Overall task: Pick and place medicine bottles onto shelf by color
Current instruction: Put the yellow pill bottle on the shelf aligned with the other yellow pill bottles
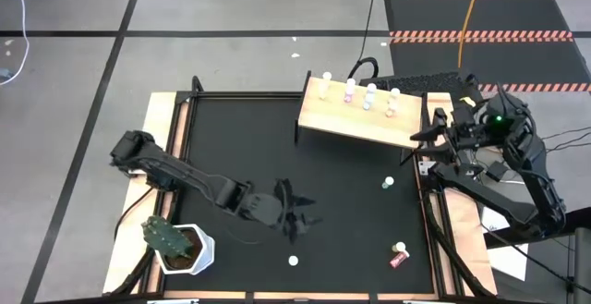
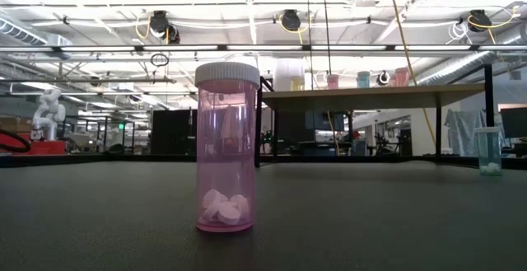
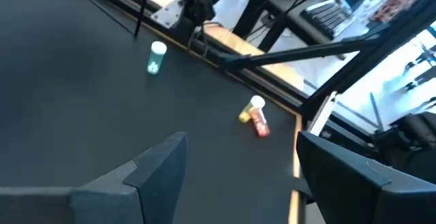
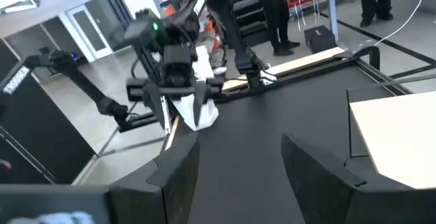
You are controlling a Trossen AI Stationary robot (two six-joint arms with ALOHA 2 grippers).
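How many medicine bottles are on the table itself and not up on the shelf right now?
4: a pink bottle upright near the front edge, a teal bottle upright just in front of the shelf, a red bottle lying on its side front right, and a yellow bottle touching it. More may be hidden.

On the black tabletop (image 3: 82, 101), a teal bottle (image 3: 156, 57) stands upright; at its six o'clock, well apart, lies a red bottle (image 3: 259, 122) (something yellow touching it).

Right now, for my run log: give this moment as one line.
left gripper: open, mid-table, empty | right gripper: open, beside shelf | pink bottle: upright on table | red bottle: lying down
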